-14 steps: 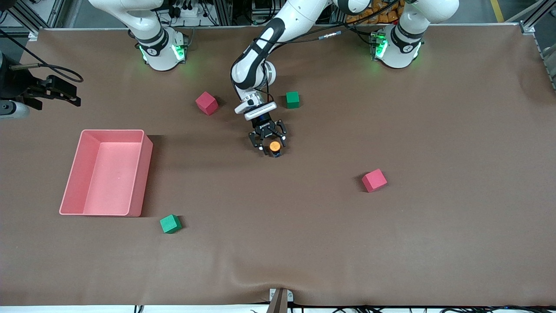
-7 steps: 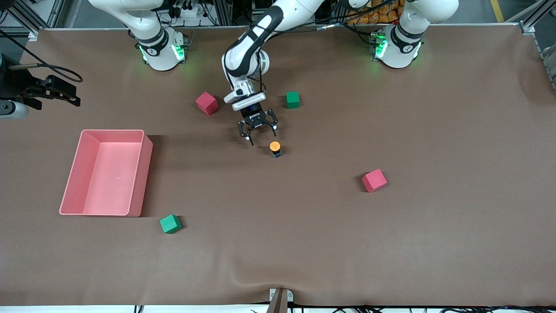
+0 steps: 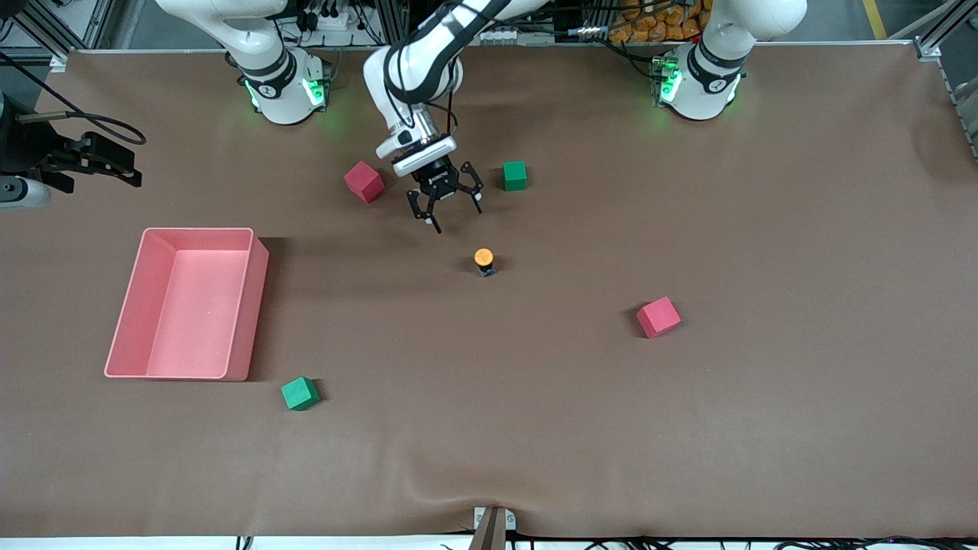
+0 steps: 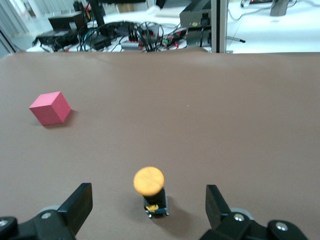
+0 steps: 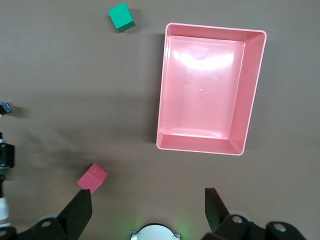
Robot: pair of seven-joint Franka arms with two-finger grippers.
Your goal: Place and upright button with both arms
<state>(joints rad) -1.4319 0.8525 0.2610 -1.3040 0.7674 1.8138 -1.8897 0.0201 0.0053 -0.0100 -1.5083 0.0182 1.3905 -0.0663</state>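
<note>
Since a second ago the left gripper [image 3: 445, 207] has let go and lifted away, jaws wide and empty, leaving the small orange-capped, black-bodied button [image 3: 484, 261] upright on the brown table just below it, apparently placed. The right gripper [image 5: 148, 207] waits, spread empty above its base.

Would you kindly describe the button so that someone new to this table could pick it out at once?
Start from the pink bin toward the right arm's end of the table and move toward the middle, to the spot between the pink cube and the green cube. There the button stands upright, alone. Unlike the foam cubes, it is a tiny dark cylinder with a round orange cap.
</note>
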